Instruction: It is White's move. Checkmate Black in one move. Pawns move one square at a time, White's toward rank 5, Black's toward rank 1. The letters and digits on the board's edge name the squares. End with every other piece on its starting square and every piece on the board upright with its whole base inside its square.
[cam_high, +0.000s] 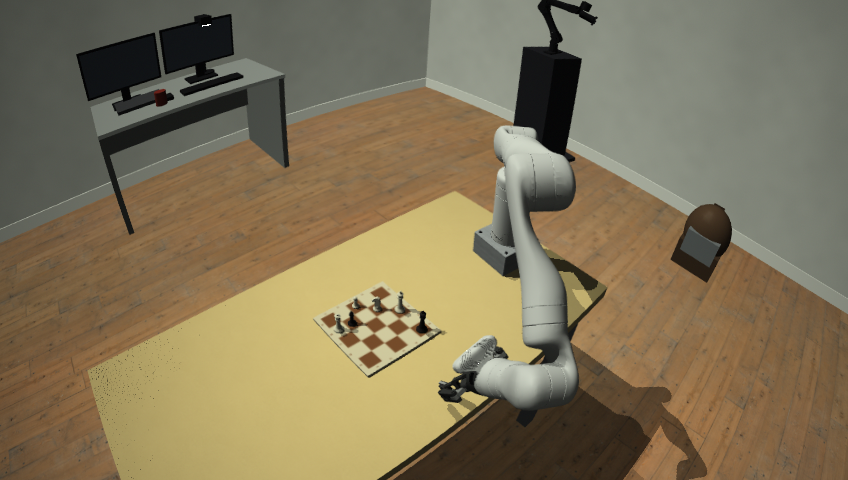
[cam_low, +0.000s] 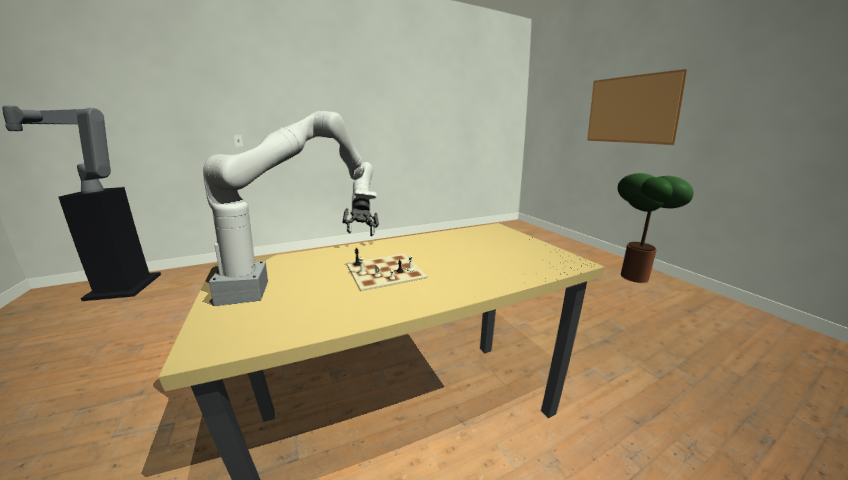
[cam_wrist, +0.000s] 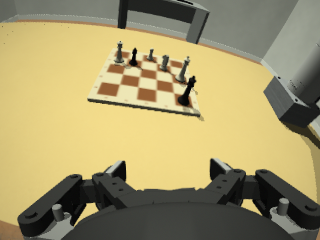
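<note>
1. Hanging high above the table (cam_low: 487, 309), the gripper (cam_low: 360, 223) has its fingers spread fully apart and holds nothing.
2. It is over the far edge of the table in the exterior view, well apart from the chessboard (cam_high: 392, 359).
3. On the board stand 6 pieces: 4 white ones and 2 black ones. The tall black piece (cam_high: 421, 321) is alone at the corner nearest the arm, and the smaller black piece (cam_high: 352, 319) stands between white pieces on the other side.
4. The letters on the board's edge are too small to read here, so I cannot name the squares.
5. Risk: the white pieces (cam_wrist: 183, 68) stand close together, so wide open fingers coming down on 1 of them could knock over a neighbour.
6. Risk: picking the wrong white piece would give no checkmate.
7. Risk: releasing the piece when it is tilted could leave its base over a square's border.
</note>
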